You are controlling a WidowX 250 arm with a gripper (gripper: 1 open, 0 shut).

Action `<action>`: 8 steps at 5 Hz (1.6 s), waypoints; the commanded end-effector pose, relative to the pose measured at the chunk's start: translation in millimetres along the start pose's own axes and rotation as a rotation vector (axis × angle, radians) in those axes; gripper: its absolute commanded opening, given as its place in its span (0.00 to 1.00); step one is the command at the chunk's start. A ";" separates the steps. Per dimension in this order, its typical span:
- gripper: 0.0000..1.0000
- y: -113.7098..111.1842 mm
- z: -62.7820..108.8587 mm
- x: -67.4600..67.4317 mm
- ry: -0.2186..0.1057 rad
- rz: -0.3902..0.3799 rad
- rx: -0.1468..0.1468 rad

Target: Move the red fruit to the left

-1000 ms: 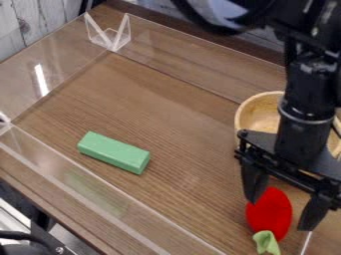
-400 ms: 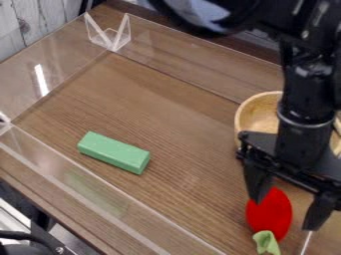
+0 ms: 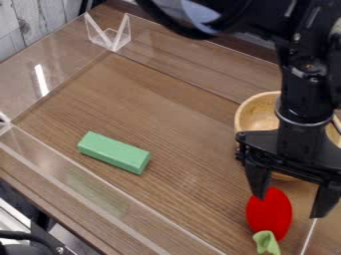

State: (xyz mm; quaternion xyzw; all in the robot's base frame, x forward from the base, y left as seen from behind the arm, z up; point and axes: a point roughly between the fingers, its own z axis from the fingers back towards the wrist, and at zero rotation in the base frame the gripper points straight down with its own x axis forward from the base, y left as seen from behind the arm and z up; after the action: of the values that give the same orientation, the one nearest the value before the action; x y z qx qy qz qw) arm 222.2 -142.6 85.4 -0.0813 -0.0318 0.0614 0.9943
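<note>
The red fruit (image 3: 269, 211) lies on the wooden table near the front right, with its light green stem end (image 3: 265, 242) pointing toward the front edge. My gripper (image 3: 290, 199) hangs straight down over it, open, one finger (image 3: 257, 181) just left of the fruit's top and the other (image 3: 324, 201) off to its right. The fingertips reach about the fruit's upper part; nothing is gripped.
A flat green rectangular block (image 3: 112, 152) lies at the left of centre. A wooden bowl (image 3: 265, 113) stands behind the gripper at the right. Clear plastic walls (image 3: 54, 70) fence the table at the left and front.
The gripper has risen slightly and its fingers stand a little wider. The red fruit stays in place.
</note>
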 end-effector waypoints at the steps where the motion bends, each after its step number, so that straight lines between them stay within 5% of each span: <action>1: 1.00 -7.3 12.1 12.0 -0.043 -0.004 -0.028; 4: 1.00 9.6 13.2 7.9 -0.035 -0.046 -0.035; 8: 1.00 -10.5 33.5 6.1 -0.067 0.029 -0.028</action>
State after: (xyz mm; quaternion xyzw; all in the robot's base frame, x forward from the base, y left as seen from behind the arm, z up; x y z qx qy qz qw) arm 222.3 -142.7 105.1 -0.0794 -0.0404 0.0841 0.9925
